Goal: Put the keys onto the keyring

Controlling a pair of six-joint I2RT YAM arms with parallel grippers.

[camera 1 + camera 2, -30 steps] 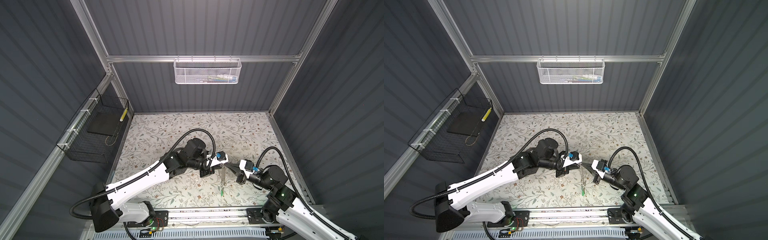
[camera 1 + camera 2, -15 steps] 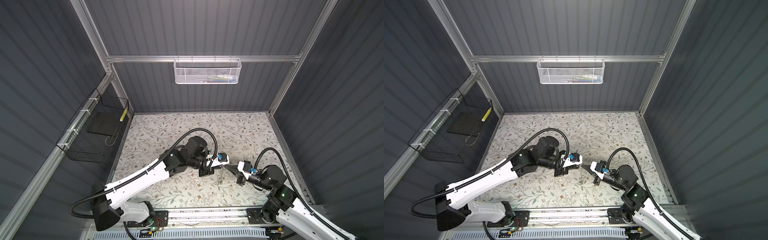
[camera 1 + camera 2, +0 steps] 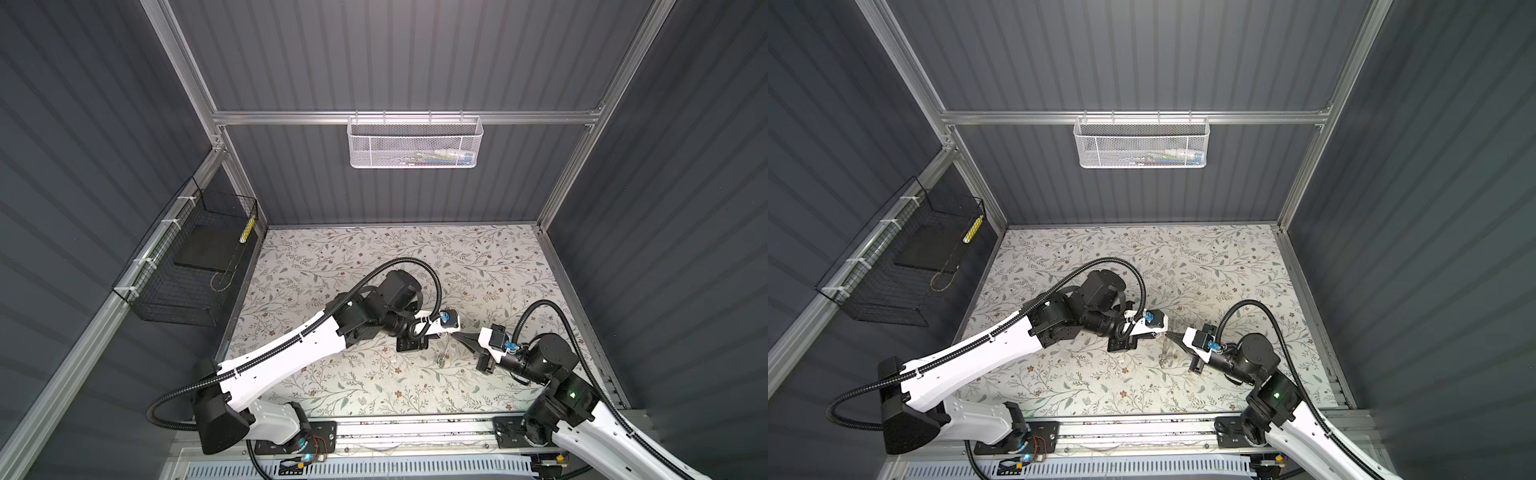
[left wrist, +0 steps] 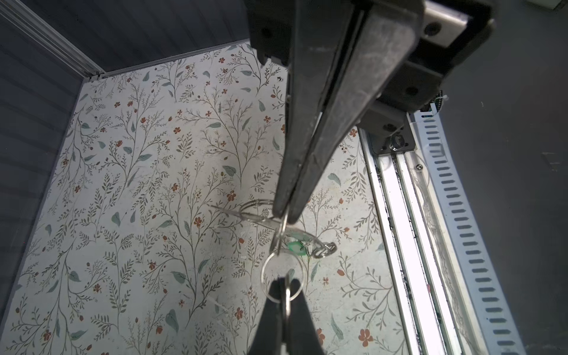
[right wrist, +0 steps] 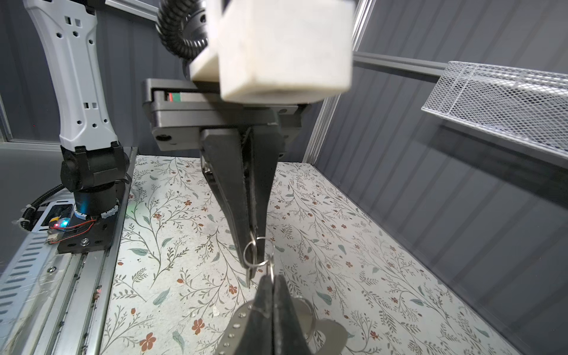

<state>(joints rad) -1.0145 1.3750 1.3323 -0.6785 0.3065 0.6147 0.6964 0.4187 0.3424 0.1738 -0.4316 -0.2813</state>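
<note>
— Where is the keyring?

— Off the cloth, front of middle, where the two arms meet tip to tip. In both top views the keyring point(image 3: 444, 352) point(image 3: 1164, 352) is a pale sliver dangling from that meeting point. Its long axis runs downward toward the floral table point(image 3: 374, 257), with the lower end nearer the front rail point(image 3: 415, 428).

— And the grippers?

— Both are pinched tight. The left gripper point(image 4: 284, 215) is closed on the linked metal rings point(image 4: 278, 236). The right gripper point(image 5: 270, 284) is clamped on the same chain of rings from the opposite side, with the two sets of tips nearly touching.

— Any keys showing?

— The green tag point(image 4: 296, 247) sits just beside the rings, below the left tips. In the right wrist view the plate's rounded edge, with its row of small dots, shows under the right fingers point(image 5: 264, 322). A thin silver blade point(image 5: 247, 276) hangs straight down off a ring. It is probably a key, though it is too slim to be sure.

— What gets in the way?

— From above, the grip sits at the edge of the left arm's white wrist housing point(image 3: 436, 326), but the keyring still shows below it.

— Anything else around?

— A white mesh basket point(image 3: 415, 143) hangs on the back wall and a black wire basket point(image 3: 183, 282) on the left wall. Both are well apart from the arms.
</note>
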